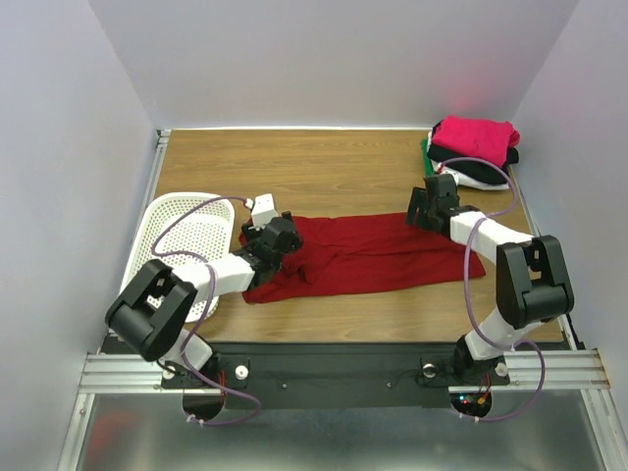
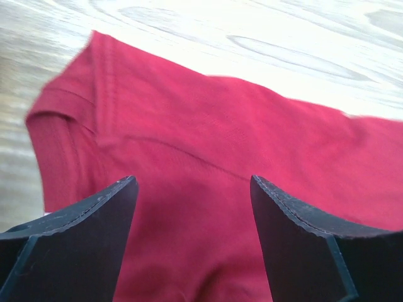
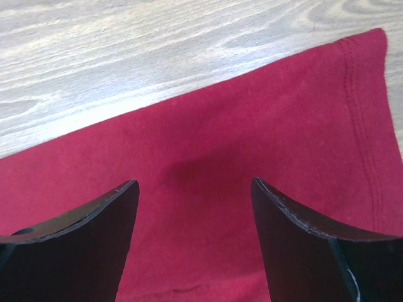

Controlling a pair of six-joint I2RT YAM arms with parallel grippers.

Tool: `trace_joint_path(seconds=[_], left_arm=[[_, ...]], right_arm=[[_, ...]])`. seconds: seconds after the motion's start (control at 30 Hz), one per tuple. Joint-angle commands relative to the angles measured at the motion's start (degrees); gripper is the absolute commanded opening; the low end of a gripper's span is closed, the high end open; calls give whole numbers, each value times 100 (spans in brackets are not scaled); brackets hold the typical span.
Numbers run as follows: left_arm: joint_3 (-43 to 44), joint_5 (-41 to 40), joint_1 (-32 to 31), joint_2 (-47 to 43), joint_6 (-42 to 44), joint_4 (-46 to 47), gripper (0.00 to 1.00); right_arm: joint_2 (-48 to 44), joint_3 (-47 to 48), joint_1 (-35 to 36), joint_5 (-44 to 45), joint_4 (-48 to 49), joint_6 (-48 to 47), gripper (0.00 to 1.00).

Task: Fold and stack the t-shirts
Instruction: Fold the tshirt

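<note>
The dark red t-shirt [image 1: 363,253] lies in a long band across the middle of the table. My left gripper [image 1: 278,235] is open just above its left end; the left wrist view shows the red cloth [image 2: 208,151] with a sleeve hem between open jaws [image 2: 194,182]. My right gripper [image 1: 424,209] is open above the shirt's far right edge; the right wrist view shows the cloth [image 3: 252,145] between open jaws and its stitched hem off to the right of them. A stack of folded shirts sits at the far right corner: bright pink [image 1: 478,133] on top, black [image 1: 491,157], white [image 1: 481,178] and a green edge [image 1: 427,149] beneath.
A white perforated basket [image 1: 186,235] lies at the left edge of the wooden table [image 1: 324,177]. Grey walls close in the table on three sides. Purple cables loop from both arms.
</note>
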Motion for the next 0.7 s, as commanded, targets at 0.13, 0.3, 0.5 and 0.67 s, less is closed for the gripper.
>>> trace_joint_path(seconds=[0.13, 0.3, 0.5, 0.67], left_arm=[[165, 647, 588, 620, 295, 955, 83], [200, 1148, 982, 980, 286, 1201, 83], [200, 1236, 1273, 1069, 347, 1201, 83], [314, 1368, 1397, 1174, 461, 1192, 83]], right_arm=[[409, 405, 49, 206, 151, -4, 77], [655, 528, 14, 233, 54, -4, 78], [1016, 695, -74, 136, -78, -4, 78], [1297, 791, -171, 13, -148, -13, 79]])
